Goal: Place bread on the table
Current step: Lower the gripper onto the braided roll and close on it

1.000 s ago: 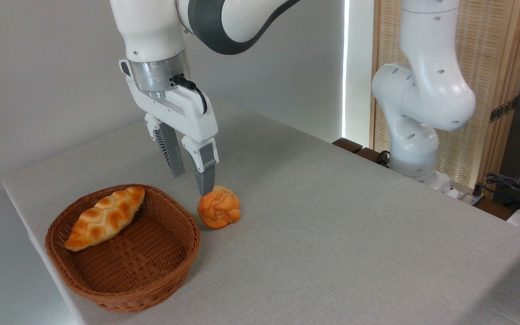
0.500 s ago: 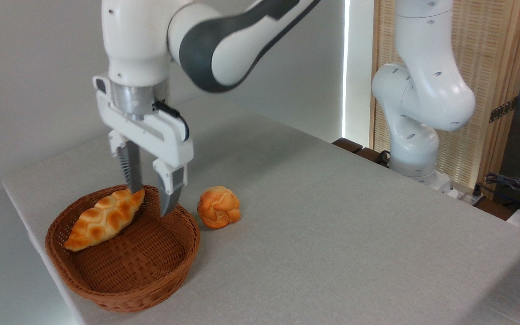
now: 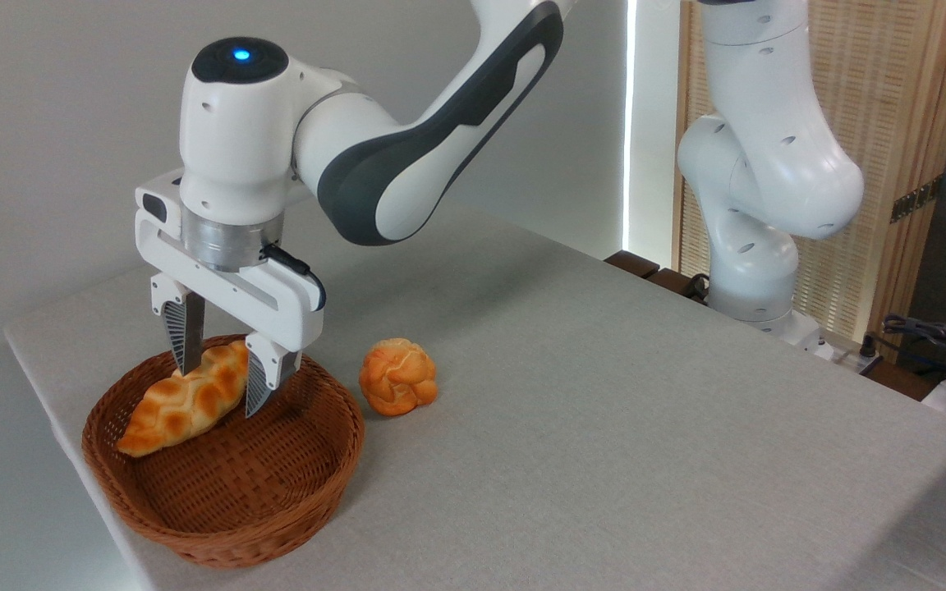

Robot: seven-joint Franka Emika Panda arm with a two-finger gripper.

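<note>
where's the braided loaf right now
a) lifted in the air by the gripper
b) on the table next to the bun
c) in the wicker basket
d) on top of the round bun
c, the braided loaf lies against the wicker basket's back wall, with the open gripper straddling its upper end.

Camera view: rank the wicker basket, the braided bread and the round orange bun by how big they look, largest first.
1. Wicker basket, clearly the largest.
2. Braided bread, lying in the basket along its far-left wall, partly hidden by the gripper.
3. Round bun, the smallest, on the table just right of the basket.
All three sit at a similar distance, so the order is safe.
</note>
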